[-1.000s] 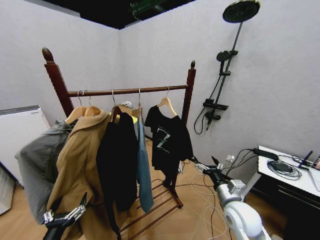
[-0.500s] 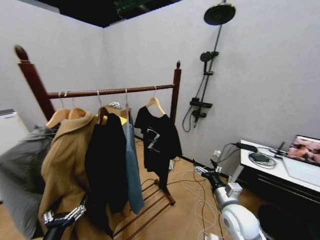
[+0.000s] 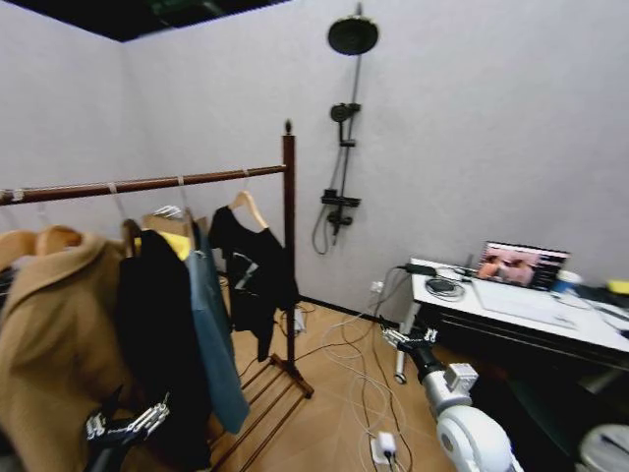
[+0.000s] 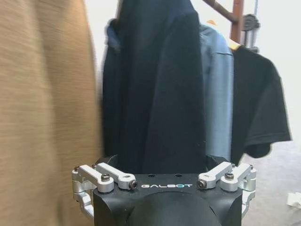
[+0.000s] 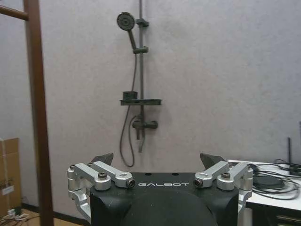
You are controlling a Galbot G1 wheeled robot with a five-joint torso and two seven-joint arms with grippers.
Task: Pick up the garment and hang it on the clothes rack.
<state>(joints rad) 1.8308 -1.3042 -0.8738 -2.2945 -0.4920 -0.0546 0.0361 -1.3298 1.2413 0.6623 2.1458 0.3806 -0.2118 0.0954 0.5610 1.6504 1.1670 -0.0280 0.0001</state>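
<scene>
— Both grippers, where are they?

— Left gripper is low, close in front of the hanging clothes, and its fingers are apart with nothing between them. In the left wrist view the left gripper has a long black coat directly ahead of it, a tan coat on one side, and a blue garment on the other side.

— And the right one?

— Right gripper is held out low over the floor, away from the rack, fingers also apart and empty. Ahead of the right gripper is a black shower stand on the wall (a white desk with a laptop stands to the right of this gripper).

— Where is the small black top?

— The garment hangs on its wooden hanger from the bar of the clothes rack, at the end beside the post, up and to the left of the right gripper. Neither gripper touches it. From the left gripper it is beyond the blue garment, farthest along the bar.
</scene>
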